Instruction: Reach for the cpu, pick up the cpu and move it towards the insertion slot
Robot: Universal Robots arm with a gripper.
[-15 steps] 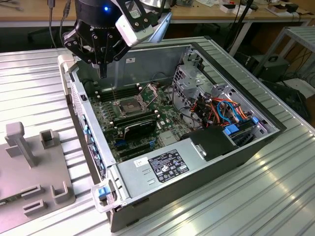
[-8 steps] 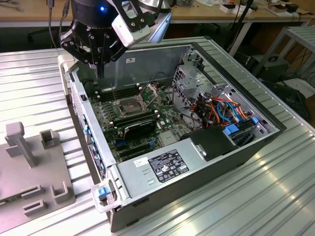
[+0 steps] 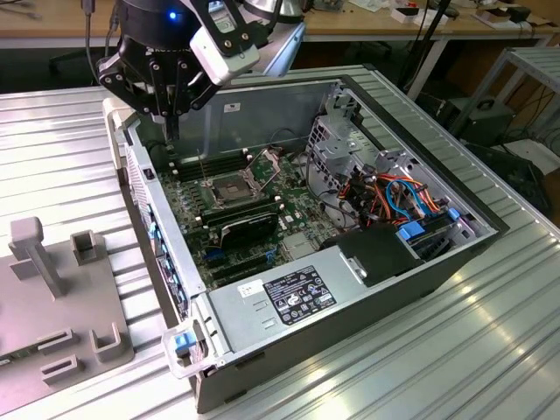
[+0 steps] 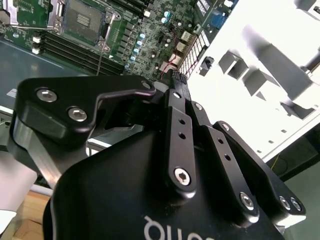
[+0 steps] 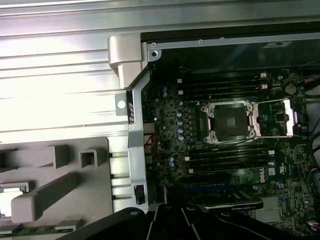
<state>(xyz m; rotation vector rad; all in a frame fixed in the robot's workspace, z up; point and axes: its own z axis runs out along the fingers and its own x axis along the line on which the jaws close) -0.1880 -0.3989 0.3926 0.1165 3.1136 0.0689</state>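
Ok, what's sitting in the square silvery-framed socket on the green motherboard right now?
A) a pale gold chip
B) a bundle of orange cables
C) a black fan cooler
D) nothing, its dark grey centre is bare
D: in the first wrist view the square silvery-framed socket on the green motherboard shows its dark grey centre uncovered, with long black memory slots along two of its sides.

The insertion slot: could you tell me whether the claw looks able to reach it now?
Probably yes: the case is open, the insertion slot lies uncovered, and the claw hovers above the case's edge.
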